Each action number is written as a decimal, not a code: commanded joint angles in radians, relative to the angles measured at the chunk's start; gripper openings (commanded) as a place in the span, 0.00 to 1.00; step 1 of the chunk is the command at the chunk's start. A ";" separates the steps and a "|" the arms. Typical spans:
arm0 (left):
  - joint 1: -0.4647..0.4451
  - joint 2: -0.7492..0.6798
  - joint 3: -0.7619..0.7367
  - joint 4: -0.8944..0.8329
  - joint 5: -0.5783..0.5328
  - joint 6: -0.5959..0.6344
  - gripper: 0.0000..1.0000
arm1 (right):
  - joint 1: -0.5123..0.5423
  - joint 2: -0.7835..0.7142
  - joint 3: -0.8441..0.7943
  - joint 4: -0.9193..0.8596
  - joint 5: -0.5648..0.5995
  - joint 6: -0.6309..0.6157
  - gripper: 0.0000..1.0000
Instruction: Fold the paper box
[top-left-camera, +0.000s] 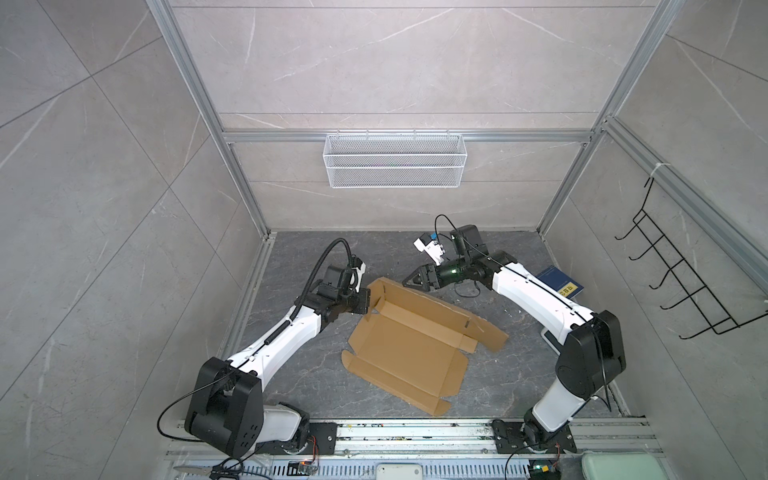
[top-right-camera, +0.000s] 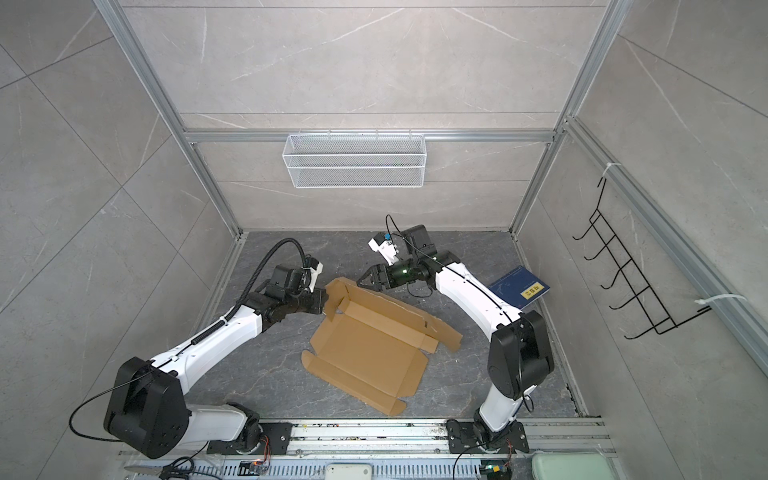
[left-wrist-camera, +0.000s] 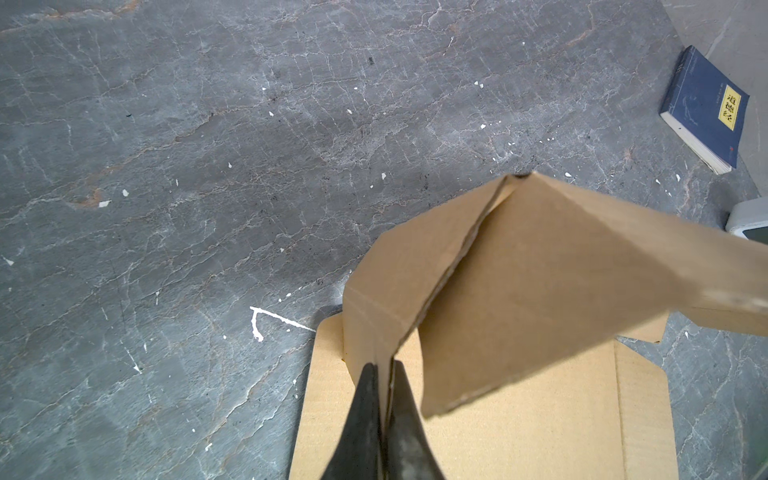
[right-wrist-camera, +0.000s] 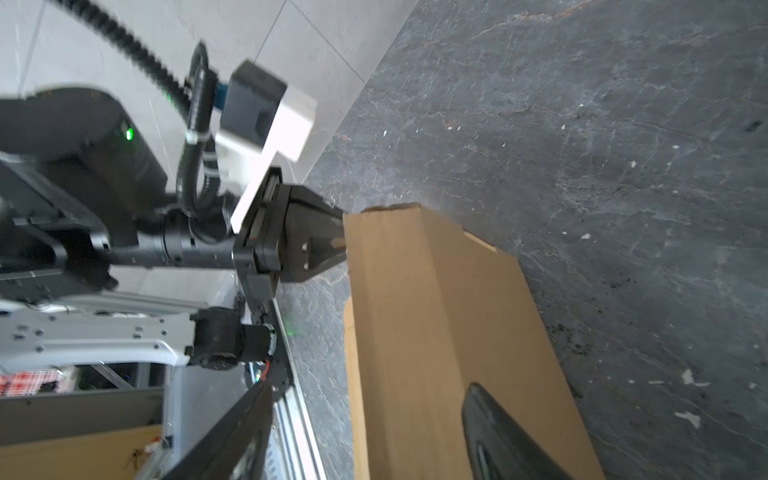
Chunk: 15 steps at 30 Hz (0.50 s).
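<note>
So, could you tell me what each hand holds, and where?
Left hand pinches the brown cardboard box by a raised corner flap; right hand holds nothing.

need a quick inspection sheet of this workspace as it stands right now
surface: dark grey marbled tabletop, scattered white flecks
job's things: paper box mostly flat, far-left corner flaps lifted
clutter: dark blue book far right, apart from the box
claws: left claw shut on a raised box flap; right claw open beside the raised far edge, contact unclear
cables: black corrugated hose arching over left arm; thin black cable looping at right wrist
surroundings: white wire basket on back wall, black hook rack on right wall
</note>
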<state>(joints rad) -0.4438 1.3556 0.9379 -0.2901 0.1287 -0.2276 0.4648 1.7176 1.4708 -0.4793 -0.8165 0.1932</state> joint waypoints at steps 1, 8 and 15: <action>-0.008 -0.001 -0.007 0.026 -0.006 0.016 0.03 | -0.002 0.041 0.054 -0.036 0.006 0.073 0.70; -0.015 0.003 -0.005 0.029 -0.009 0.014 0.03 | 0.000 0.077 0.081 -0.121 0.164 0.046 0.62; -0.015 0.005 0.005 0.027 -0.005 0.013 0.03 | 0.008 0.088 0.080 -0.160 0.215 0.007 0.60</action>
<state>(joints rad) -0.4557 1.3563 0.9379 -0.2867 0.1139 -0.2272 0.4629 1.7935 1.5246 -0.5915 -0.6407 0.2314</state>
